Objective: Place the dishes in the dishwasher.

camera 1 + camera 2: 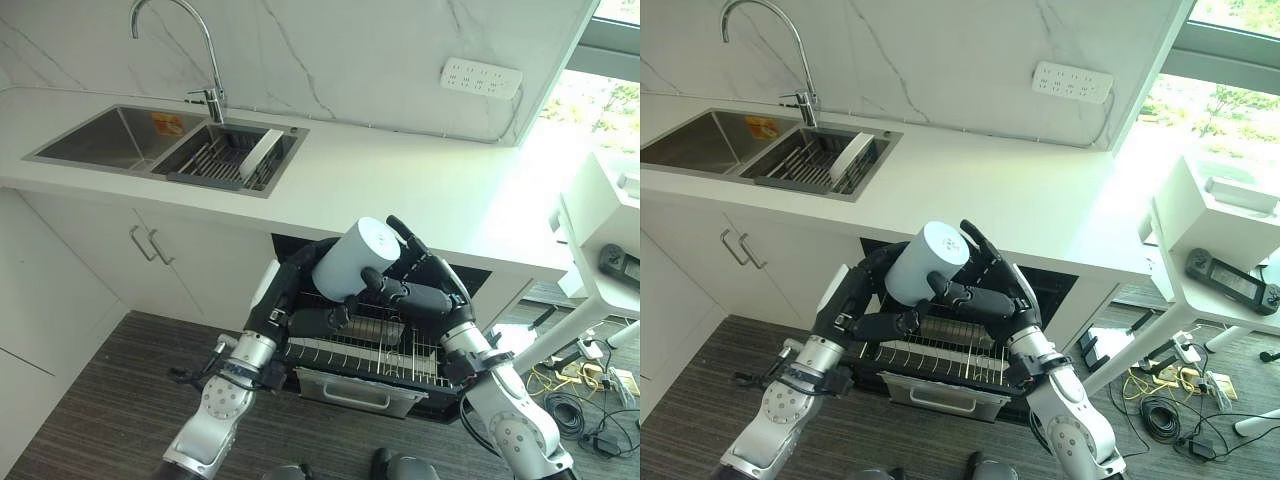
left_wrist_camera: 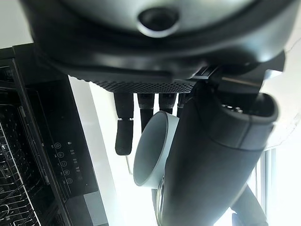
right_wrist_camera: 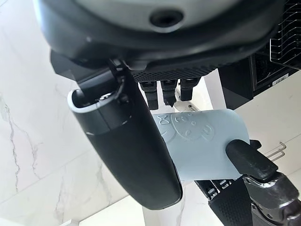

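Observation:
A pale blue cup point(image 1: 355, 258) lies tilted on its side in the air, base toward the counter, above the pulled-out wire rack point(image 1: 372, 350) of the open dishwasher. My left hand point(image 1: 298, 302) is curled on it from the left, thumb beneath it. My right hand point(image 1: 425, 288) wraps it from the right, fingers behind and thumb across the front. The right wrist view has the cup point(image 3: 202, 141) wedged between thumb and fingers, with the other hand touching its end. The cup's open mouth point(image 2: 153, 150) is seen in the left wrist view, past my fingers.
The white counter point(image 1: 400, 180) overhangs the dishwasher opening. At the far left is a double sink point(image 1: 110, 140) with a tap point(image 1: 205, 60); a white plate point(image 1: 262, 155) stands in its drainer basket. A white table point(image 1: 600, 250) and floor cables are on the right.

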Robot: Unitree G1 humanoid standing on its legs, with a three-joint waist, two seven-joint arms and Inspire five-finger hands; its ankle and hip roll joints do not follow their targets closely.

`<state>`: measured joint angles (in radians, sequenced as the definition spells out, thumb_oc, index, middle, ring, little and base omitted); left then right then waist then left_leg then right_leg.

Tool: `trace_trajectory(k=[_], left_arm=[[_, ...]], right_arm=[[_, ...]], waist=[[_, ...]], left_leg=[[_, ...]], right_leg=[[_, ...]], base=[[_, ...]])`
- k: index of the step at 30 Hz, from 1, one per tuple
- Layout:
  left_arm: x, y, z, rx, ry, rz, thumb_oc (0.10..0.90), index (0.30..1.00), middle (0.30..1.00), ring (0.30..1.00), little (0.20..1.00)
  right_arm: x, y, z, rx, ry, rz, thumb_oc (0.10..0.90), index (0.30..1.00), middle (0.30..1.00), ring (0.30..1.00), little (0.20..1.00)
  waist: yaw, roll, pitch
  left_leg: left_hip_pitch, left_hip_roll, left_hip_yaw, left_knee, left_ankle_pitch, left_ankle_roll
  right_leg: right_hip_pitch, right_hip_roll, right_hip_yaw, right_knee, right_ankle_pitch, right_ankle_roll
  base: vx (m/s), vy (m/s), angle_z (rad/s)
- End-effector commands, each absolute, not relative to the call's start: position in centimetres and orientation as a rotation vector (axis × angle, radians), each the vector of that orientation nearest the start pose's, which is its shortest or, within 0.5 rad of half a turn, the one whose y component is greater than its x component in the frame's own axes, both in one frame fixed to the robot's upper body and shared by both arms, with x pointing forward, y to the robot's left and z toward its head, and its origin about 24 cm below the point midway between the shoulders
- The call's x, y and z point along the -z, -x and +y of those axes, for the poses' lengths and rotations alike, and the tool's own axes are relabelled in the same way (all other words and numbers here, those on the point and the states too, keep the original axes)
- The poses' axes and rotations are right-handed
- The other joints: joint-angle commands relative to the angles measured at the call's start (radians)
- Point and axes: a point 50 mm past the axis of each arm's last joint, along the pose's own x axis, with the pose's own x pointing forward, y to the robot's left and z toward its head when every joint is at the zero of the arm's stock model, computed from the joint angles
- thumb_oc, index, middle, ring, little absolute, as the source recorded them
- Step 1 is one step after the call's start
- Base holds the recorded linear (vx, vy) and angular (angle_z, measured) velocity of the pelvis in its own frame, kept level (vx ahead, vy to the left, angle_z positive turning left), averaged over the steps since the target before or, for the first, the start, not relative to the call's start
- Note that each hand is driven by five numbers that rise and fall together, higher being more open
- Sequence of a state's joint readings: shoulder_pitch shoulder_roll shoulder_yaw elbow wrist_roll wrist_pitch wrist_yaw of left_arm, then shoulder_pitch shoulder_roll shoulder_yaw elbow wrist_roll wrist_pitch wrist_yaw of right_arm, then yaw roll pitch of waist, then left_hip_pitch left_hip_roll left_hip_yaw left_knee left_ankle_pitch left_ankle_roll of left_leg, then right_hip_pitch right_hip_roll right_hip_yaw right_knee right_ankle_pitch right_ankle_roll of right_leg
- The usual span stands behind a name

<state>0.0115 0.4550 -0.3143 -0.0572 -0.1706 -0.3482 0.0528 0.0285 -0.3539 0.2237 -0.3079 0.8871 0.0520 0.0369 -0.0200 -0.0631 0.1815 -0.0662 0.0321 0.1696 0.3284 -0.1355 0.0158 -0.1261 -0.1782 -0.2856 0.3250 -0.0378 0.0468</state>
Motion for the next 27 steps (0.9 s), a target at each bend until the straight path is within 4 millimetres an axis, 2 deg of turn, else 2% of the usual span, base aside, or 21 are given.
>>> trace_trajectory(k=[1,19,20,21,27], left_arm=[[-13.8,-24.1,13.0,0.402,-0.191,-0.637,0.400,0.300,0.300,0.300,0.300],[-13.8,-24.1,12.0,0.480,-0.206,-0.634,0.400,0.300,0.300,0.300,0.300],[-13.9,-24.1,11.8,0.484,-0.206,-0.636,0.400,0.300,0.300,0.300,0.300],[-13.9,-24.2,11.8,0.486,-0.205,-0.636,0.400,0.300,0.300,0.300,0.300],[-13.7,-24.1,11.8,0.477,-0.193,-0.625,0.400,0.300,0.300,0.300,0.300]], right_arm=[[-15.2,-24.3,-12.6,-0.518,-0.620,-0.339,0.800,0.900,0.900,0.900,0.900],[-15.5,-24.2,-12.2,-0.543,-0.532,-0.348,0.800,0.900,0.900,0.900,0.900],[-15.6,-24.3,-12.2,-0.549,-0.527,-0.351,0.640,0.660,0.660,0.660,0.660],[-15.6,-24.3,-12.2,-0.545,-0.524,-0.355,0.400,0.300,0.300,0.300,0.300],[-15.8,-24.2,-12.4,-0.515,-0.517,-0.372,0.400,0.300,0.300,0.300,0.300]], waist=[[0.014,-0.002,-0.037],[0.008,-0.002,-0.037],[0.009,-0.002,-0.037],[0.010,-0.003,-0.037],[0.006,0.000,-0.040]], left_leg=[[0.118,0.000,-0.051,-0.028,-0.213,0.015],[0.122,-0.012,-0.061,-0.028,-0.218,0.017],[0.121,-0.014,-0.063,-0.028,-0.218,0.017],[0.122,-0.016,-0.064,-0.028,-0.218,0.018],[0.121,-0.018,-0.063,-0.028,-0.219,0.019]], right_leg=[[-0.007,-0.049,-0.026,-0.025,-0.019,0.139],[-0.022,-0.061,-0.030,-0.025,0.010,0.144],[-0.023,-0.062,-0.031,-0.025,0.012,0.144],[-0.022,-0.064,-0.032,-0.025,0.015,0.146],[-0.025,-0.066,-0.030,-0.025,0.017,0.145]], base=[[0.00,0.000,0.00],[0.00,0.001,0.00],[-0.04,0.005,0.02],[-0.04,0.009,0.05],[-0.01,0.010,0.03]])
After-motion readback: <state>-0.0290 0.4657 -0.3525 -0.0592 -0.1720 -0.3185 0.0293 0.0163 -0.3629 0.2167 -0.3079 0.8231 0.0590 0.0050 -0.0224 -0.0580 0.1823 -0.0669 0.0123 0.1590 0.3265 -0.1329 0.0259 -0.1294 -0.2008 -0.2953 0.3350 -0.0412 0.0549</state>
